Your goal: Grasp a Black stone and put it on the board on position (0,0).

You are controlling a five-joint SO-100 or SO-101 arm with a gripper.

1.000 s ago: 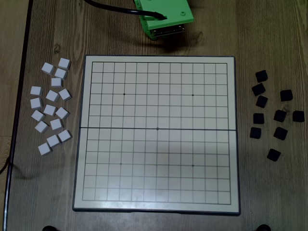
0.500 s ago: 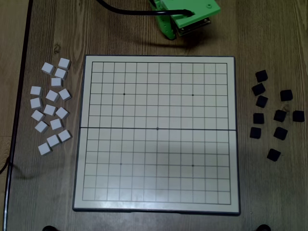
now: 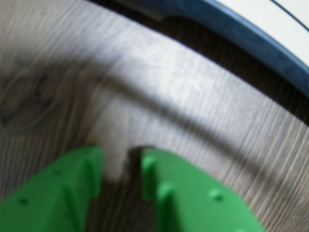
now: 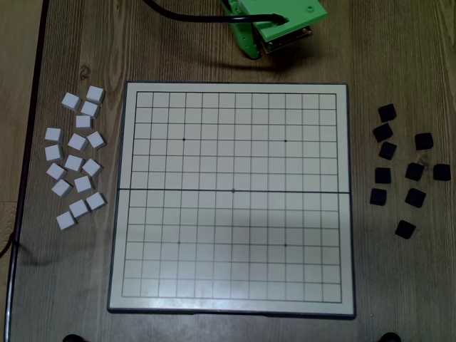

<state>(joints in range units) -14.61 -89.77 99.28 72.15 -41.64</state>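
Gripper point(image 3: 121, 166): green plastic, jaws slightly apart, empty, lower frame.
Table point(image 3: 72, 96): grained wood.
Board point(image 4: 231, 196): square, gridded, centre.
Black stones point(image 4: 399, 171): matte cubes, right.

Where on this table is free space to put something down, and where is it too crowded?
The whole board grid is bare. Bare wood also lies between the board's right edge and the black stones, and along the table below them. Crowded: the white stones at left, the black cluster at right, and the gripper above the board.
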